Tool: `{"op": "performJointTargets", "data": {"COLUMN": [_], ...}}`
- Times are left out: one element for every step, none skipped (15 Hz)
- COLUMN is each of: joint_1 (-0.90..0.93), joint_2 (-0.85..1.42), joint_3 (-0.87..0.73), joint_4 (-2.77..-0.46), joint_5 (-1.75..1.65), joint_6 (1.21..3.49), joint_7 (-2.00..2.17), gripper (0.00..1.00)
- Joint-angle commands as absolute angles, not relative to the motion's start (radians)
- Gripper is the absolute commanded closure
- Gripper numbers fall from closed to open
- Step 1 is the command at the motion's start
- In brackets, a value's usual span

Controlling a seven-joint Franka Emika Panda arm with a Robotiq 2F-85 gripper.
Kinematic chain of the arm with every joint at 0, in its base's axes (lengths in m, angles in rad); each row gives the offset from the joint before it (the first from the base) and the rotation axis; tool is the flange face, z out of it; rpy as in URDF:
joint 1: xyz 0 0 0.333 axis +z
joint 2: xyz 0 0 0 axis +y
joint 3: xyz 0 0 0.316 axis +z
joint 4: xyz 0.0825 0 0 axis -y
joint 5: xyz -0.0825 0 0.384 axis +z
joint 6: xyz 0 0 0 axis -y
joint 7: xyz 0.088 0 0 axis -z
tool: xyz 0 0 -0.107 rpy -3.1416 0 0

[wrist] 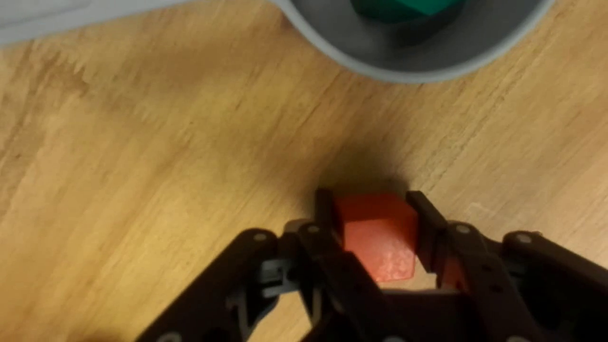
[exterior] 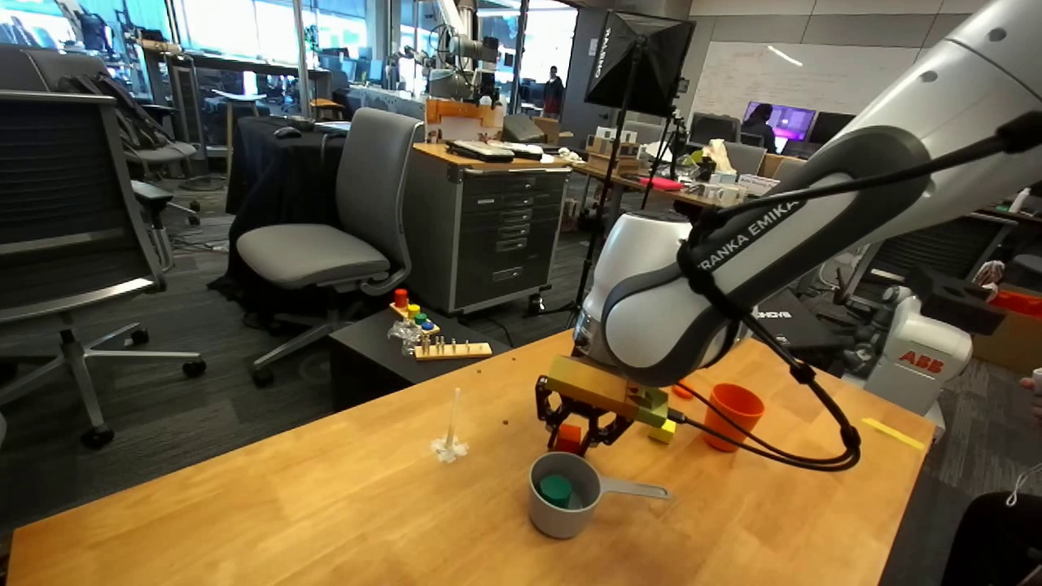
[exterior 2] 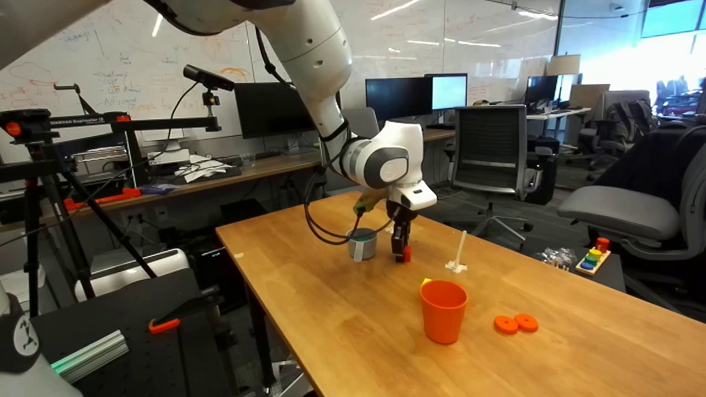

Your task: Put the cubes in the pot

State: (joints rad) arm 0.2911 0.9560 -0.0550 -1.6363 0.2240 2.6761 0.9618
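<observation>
The grey pot [exterior: 562,525] stands on the table with its straight handle out to one side; it also shows in an exterior view [exterior 2: 364,252] and at the top of the wrist view [wrist: 342,53]. A green block [exterior: 556,491] lies inside it. My gripper [wrist: 370,195] is shut on a red cube [wrist: 380,247], with a finger against each side. The gripper is low over the table just beside the pot; whether the cube touches the table is unclear. A yellow cube [exterior: 663,431] lies on the table, mostly hidden behind the cup in an exterior view [exterior 2: 426,282].
An orange-red cup [exterior 2: 444,311] stands near the yellow cube. Two flat orange discs [exterior 2: 506,325] lie beyond it. A thin upright stick [exterior: 452,419] is fixed to the table [exterior: 326,488]. The arm's cables hang in loops near the cup.
</observation>
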Motion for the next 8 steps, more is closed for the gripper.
{"op": "performJointTargets", "data": {"joint_1": [0.273,0.274,0.273,0.273,0.274,0.277,0.278,0.281], "joint_2": [0.960,0.957,0.954,0.949,0.945,0.938,0.931,0.924], "joint_3": [-0.047,-0.049,-0.048,-0.046,-0.044,-0.040,-0.032,-0.025], "joint_4": [-1.609,-1.604,-1.601,-1.595,-1.588,-1.579,-1.571,-1.564], "joint_5": [0.214,0.212,0.214,0.215,0.216,0.217,0.220,0.222], "joint_6": [2.695,2.695,2.698,2.701,2.705,2.707,2.707,2.708], "joint_7": [0.946,0.946,0.946,0.945,0.946,0.946,0.946,0.946], "gripper": [0.86,0.88,0.88,0.88,0.88,0.88,0.88,0.88]}}
